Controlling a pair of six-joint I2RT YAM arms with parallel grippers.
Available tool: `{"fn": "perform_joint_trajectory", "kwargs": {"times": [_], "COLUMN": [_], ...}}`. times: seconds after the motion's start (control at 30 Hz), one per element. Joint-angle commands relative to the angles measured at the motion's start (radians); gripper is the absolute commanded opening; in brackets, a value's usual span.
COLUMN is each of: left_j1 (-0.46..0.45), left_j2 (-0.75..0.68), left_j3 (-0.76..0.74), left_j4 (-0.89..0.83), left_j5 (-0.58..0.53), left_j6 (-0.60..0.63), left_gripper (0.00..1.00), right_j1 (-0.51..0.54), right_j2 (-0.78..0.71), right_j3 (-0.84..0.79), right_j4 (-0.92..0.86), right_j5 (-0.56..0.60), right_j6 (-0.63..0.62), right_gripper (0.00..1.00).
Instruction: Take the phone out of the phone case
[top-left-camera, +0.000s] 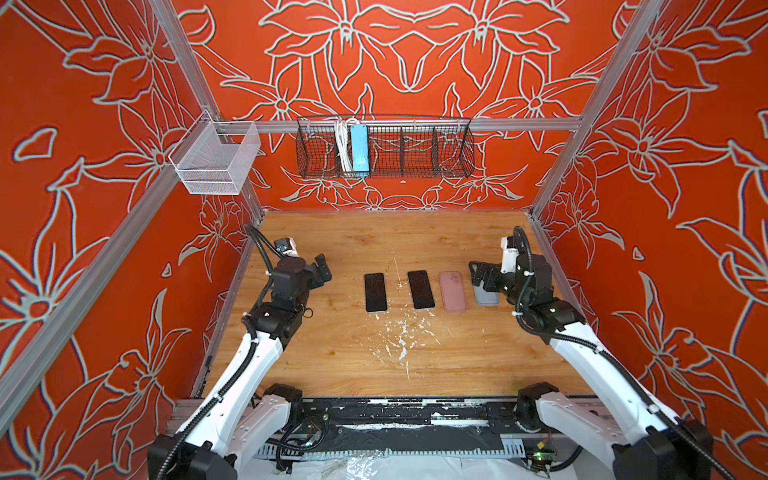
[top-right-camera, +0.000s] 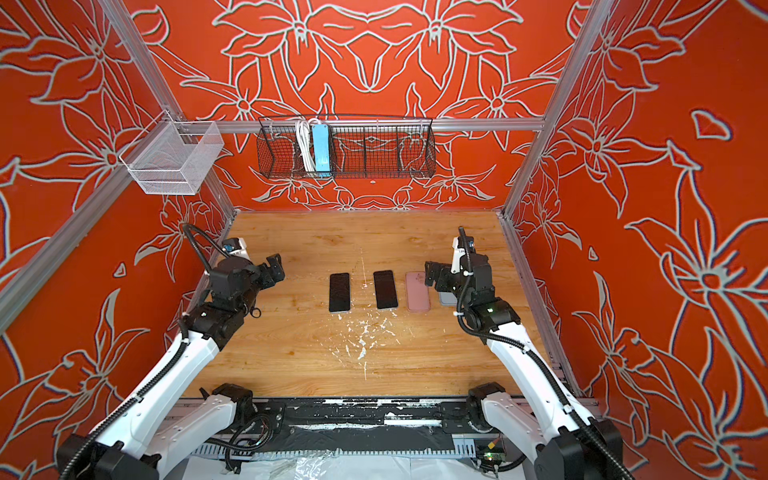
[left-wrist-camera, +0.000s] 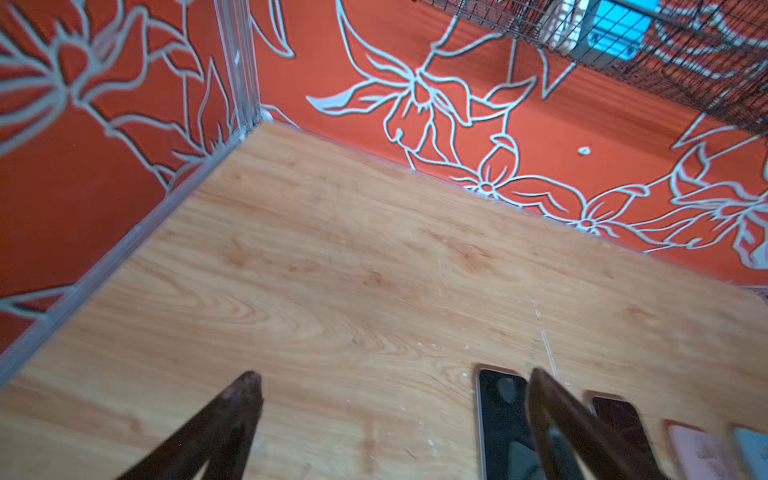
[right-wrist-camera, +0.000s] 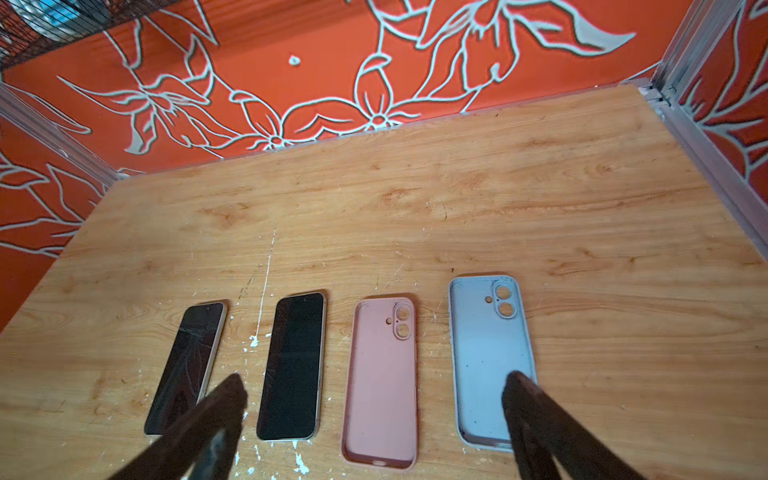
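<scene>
Extraction seems finished: cracked black glass phone (right-wrist-camera: 187, 365) and second black phone (right-wrist-camera: 295, 365) lie beside hollow pink rubber case (right-wrist-camera: 380, 382), pale-blue case (right-wrist-camera: 486, 357); left gripper (left-wrist-camera: 392, 376), right gripper (right-wrist-camera: 374, 378) gape wide, empty; retreat next.

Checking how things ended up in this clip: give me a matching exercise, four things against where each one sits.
Things:
1. pink case
2. grey-blue case
3. blue power strip
4. white mesh basket

Places:
A. inside the black wire basket
B. right end of the row on the table
C. hung high at the back left corner
D. between a phone and the other case

Pairs: 1-D, 2-B, 3-A, 4-C
</scene>
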Motion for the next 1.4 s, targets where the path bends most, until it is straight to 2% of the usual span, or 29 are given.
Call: {"fn": "perform_joint_trajectory", "kwargs": {"times": [0.0,0.13,0.2,0.3,0.43,0.53,0.67,0.77,0.87,0.97,1.2,1.37], "left_j1": [0.005,0.031,0.035,0.060,0.110,0.140,0.170,0.175,0.179,0.178,0.180,0.184], "left_j2": [0.022,0.062,0.099,0.107,0.107,0.147,0.219,0.243,0.281,0.304,0.226,0.233], "left_j3": [-0.167,-0.197,-0.221,-0.269,-0.335,-0.393,-0.384,-0.353,-0.376,-0.376,-0.399,-0.431], "left_j4": [0.385,0.361,0.374,0.409,0.474,0.589,0.615,0.585,0.681,0.693,0.676,0.723], "left_j5": [-0.042,-0.015,-0.058,-0.042,0.056,0.067,0.169,0.227,0.254,0.252,0.239,0.191], "left_j6": [0.292,0.319,0.315,0.295,0.247,0.226,0.240,0.248,0.229,0.228,0.224,0.202], "left_gripper": [0.97,0.97,0.97,0.97,0.97,0.97,0.97,0.97,0.97,0.97,0.97,0.97], "right_j1": [-0.006,-0.007,-0.006,-0.007,-0.007,-0.007,-0.007,-0.006,-0.006,-0.007,-0.007,-0.007], "right_j2": [0.024,0.023,0.021,0.014,-0.012,-0.059,-0.099,-0.088,-0.075,-0.069,-0.068,-0.041], "right_j3": [0.009,-0.039,-0.072,-0.133,-0.226,-0.306,-0.372,-0.382,-0.390,-0.400,-0.420,-0.429], "right_j4": [-0.069,0.009,0.062,0.129,0.236,0.315,0.342,0.342,0.358,0.388,0.428,0.454], "right_j5": [0.062,0.156,0.174,0.224,0.243,0.251,0.200,0.247,0.243,0.242,0.270,0.278], "right_j6": [-0.057,-0.095,-0.160,-0.202,-0.290,-0.287,-0.352,-0.332,-0.333,-0.334,-0.326,-0.335], "right_gripper": [0.98,0.98,0.98,0.98,0.98,0.98,0.98,0.98,0.98,0.98,0.98,0.98]}}
